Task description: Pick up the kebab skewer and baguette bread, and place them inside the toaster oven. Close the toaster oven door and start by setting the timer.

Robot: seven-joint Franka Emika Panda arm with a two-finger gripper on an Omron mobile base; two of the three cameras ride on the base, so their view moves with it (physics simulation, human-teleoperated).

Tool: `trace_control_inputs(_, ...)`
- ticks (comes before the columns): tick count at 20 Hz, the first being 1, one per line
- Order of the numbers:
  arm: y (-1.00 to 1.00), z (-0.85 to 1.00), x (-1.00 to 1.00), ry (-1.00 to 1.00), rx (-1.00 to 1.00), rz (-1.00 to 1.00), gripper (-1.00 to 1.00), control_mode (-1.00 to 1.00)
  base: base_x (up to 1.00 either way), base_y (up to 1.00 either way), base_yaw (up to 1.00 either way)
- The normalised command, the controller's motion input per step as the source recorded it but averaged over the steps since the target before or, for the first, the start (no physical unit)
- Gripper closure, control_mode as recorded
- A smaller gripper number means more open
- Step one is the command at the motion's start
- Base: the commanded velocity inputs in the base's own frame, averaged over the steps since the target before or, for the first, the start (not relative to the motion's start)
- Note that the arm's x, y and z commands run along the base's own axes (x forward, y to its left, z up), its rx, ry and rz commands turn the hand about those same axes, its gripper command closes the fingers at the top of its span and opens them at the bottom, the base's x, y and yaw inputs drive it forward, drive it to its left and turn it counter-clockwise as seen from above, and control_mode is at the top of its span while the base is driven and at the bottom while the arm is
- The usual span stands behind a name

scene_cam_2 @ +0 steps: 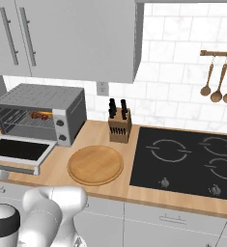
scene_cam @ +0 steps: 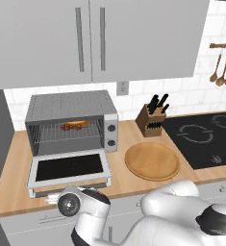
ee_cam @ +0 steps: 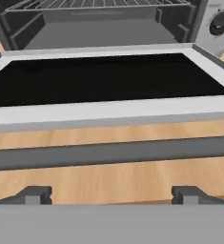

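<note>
- Kebab skewer [scene_cam: 67, 127] and baguette bread [scene_cam: 79, 124] lie on the rack inside the toaster oven [scene_cam: 71, 122].
- Toaster oven door [scene_cam: 69, 168] is down, in front of the oven; closing step in hand.
- Claw [ee_cam: 111, 194] wide apart, empty, just short of the door handle [ee_cam: 111, 152]; next: get under it and lift.

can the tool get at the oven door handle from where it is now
Probably yes. In the hand view the open tool sits just short of the toaster oven door, whose bar handle runs across between the fingertips' line and the flap, with bare counter and nothing in between.

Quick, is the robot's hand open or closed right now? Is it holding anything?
Hand: open, holding nothing, fingertips apart just short of the toaster oven door's bar handle.
</note>
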Motion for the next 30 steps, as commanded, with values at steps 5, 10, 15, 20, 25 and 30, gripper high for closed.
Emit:
trace_control_inputs(5,0.0,-0.27,0.02,0.02,-0.04,0.06,-1.0,-1.0,0.0,0.0,0.0)
trace_control_inputs(10,0.0,-0.14,0.13,0.01,0.0,0.06,-1.0,-1.0,0.0,0.0,0.0)
trace_control_inputs(15,0.0,-0.11,0.16,0.06,0.0,0.03,-1.0,-1.0,0.0,0.0,0.0)
trace_control_inputs(20,0.0,-0.38,0.02,0.03,0.0,0.0,-1.0,-1.0,0.0,0.0,0.0)
trace_control_inputs(25,0.0,-0.43,0.07,0.0,0.0,0.0,-1.0,-1.0,0.0,0.0,0.0)
trace_control_inputs(30,0.0,-0.03,0.37,-0.01,0.0,0.0,-1.0,-1.0,0.0,0.0,0.0)
